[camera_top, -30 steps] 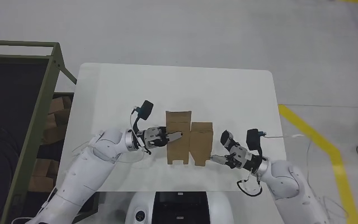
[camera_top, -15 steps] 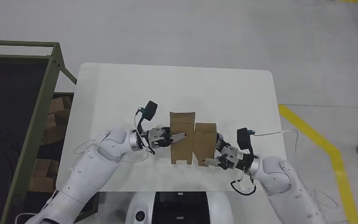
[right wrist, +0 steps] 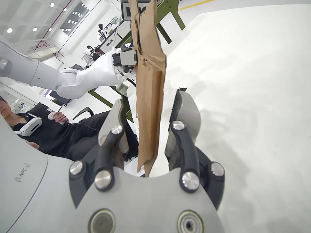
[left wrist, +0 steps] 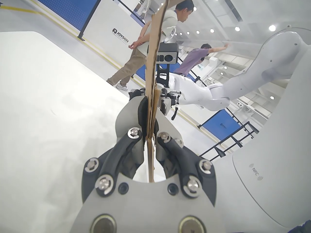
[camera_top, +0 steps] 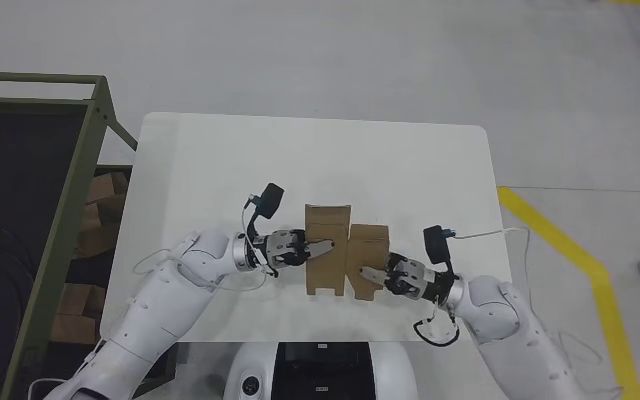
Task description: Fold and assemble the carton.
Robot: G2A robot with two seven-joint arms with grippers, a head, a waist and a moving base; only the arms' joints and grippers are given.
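The flattened brown carton (camera_top: 345, 262) sits in the lower middle of the top view, over the near part of the white table (camera_top: 300, 160), with its panels spread flat and its flaps pointing toward the upper and lower edges of the frame. It is held up above the table rather than resting on it.

The left gripper (camera_top: 300, 247) is clamped on the carton's left edge. In the left wrist view, the left gripper (left wrist: 148, 112) pinches the cardboard (left wrist: 155, 37) tight between its pads, probably to anchor the sheet so the other side can be worked.

The right gripper (camera_top: 372, 272) is at the carton's right edge, in the lower part of that panel. In its own view, its fingers (right wrist: 184, 107) stand apart with the board (right wrist: 149, 78) between them, and neither one presses on it. This looks like the set-up for a second grip, so the two arms can pull the tube open.

A green rack (camera_top: 50, 78) holding boxes (camera_top: 100, 215) stands right beside the table's left edge, close to the left arm. Each arm faces the other across the carton, so they will need to avoid crowding.
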